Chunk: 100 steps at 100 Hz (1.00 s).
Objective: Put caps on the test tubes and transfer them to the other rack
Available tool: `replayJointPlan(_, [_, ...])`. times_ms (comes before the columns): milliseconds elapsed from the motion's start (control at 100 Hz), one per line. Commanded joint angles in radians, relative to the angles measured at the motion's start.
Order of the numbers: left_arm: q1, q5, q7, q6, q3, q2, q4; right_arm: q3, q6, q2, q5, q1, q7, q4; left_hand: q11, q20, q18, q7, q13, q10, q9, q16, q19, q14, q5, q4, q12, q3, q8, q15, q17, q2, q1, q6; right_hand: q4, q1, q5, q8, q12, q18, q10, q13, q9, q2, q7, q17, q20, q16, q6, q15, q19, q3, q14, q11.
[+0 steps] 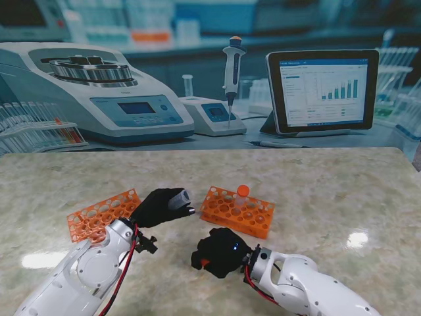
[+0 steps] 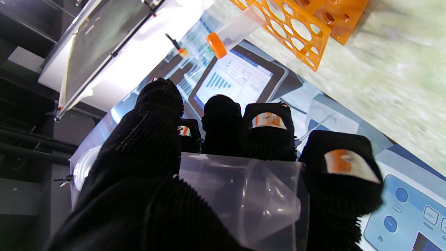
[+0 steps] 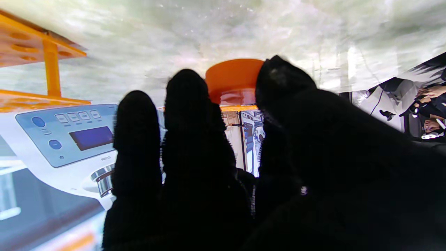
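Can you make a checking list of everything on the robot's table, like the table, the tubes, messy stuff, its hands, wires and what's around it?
Surface: marbled table, shiny glare spots.
Job's things: two orange racks, left rack, right rack; capped tube standing in right rack; uncapped tube; orange cap.
Clutter: nothing seen.
Hands: left hand holds the uncapped tube; right hand is at the orange cap, grip unclear.
Cables: red and black wires along left wrist.
Surroundings: printed lab backdrop.

The left hand (image 1: 156,207) is raised with its fingers curled closed, while the right hand (image 1: 220,252) sits low, fingers bunched.
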Motion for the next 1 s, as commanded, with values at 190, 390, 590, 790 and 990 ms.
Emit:
replayJointPlan(190, [0.0,-0.002,-0.005,-0.001,0.002,-0.001,-0.002,0.036,0.003,-0.002,-0.014,-0.035,-0.02,-0.035,0.007,-0.019,-0.044,0.089,0.002,-0.045,-0.011,-0.009,0.128,-0.027,0.014,-0.002,0.011,-0.004,0.058,0.013,0.028,0.032,0.014,-0.051,0.075,0.195,0.03,0.026,0.032,0.001,-0.194,0.027,0.136,0.039,0.015,0.005,-0.025,0.004,-0.016,0.031,0.036,0.156,-0.034,0.13])
replayJointPlan(390, [-0.001,-0.003,-0.006,-0.001,0.004,-0.001,-0.002,0.069,-0.001,-0.004,-0.017,-0.057,-0.029,-0.058,0.007,-0.019,-0.044,0.089,0.002,-0.045,-0.011,-0.01,0.126,-0.027,0.014,-0.002,0.011,-0.003,0.058,0.012,0.027,0.031,0.015,-0.051,0.076,0.196,0.033,0.028,0.032,0.002,-0.194,0.029,0.138,0.038,0.018,0.004,-0.03,0.005,-0.017,0.033,0.038,0.157,-0.034,0.131])
replayJointPlan(590, [-0.002,-0.004,-0.008,-0.002,0.007,-0.001,-0.002,0.103,0.0,-0.006,-0.024,-0.082,-0.045,-0.088,0.006,-0.018,-0.043,0.089,0.002,-0.045,-0.011,-0.01,0.126,-0.027,0.014,-0.002,0.011,-0.004,0.058,0.012,0.027,0.032,0.016,-0.051,0.075,0.197,0.035,0.029,0.033,0.005,-0.194,0.03,0.14,0.038,0.019,0.003,-0.033,0.005,-0.02,0.034,0.043,0.16,-0.035,0.133])
replayJointPlan(790, [-0.005,-0.007,-0.012,-0.003,0.012,0.0,-0.001,0.158,0.003,-0.009,-0.032,-0.12,-0.059,-0.132,0.007,-0.018,-0.043,0.089,0.002,-0.046,-0.011,-0.009,0.126,-0.027,0.014,-0.002,0.011,-0.004,0.058,0.012,0.027,0.032,0.016,-0.051,0.076,0.197,0.036,0.031,0.034,0.004,-0.196,0.031,0.141,0.038,0.021,0.002,-0.036,0.007,-0.02,0.036,0.046,0.162,-0.034,0.135])
replayJointPlan(990, [-0.009,-0.009,-0.015,-0.004,0.018,0.0,0.001,0.201,0.0,-0.012,-0.038,-0.151,-0.075,-0.167,0.007,-0.018,-0.043,0.089,0.001,-0.046,-0.012,-0.01,0.125,-0.026,0.014,-0.002,0.011,-0.004,0.059,0.011,0.026,0.032,0.016,-0.051,0.075,0.198,0.037,0.032,0.035,0.008,-0.194,0.032,0.143,0.036,0.022,0.002,-0.036,0.008,-0.02,0.038,0.05,0.165,-0.034,0.137])
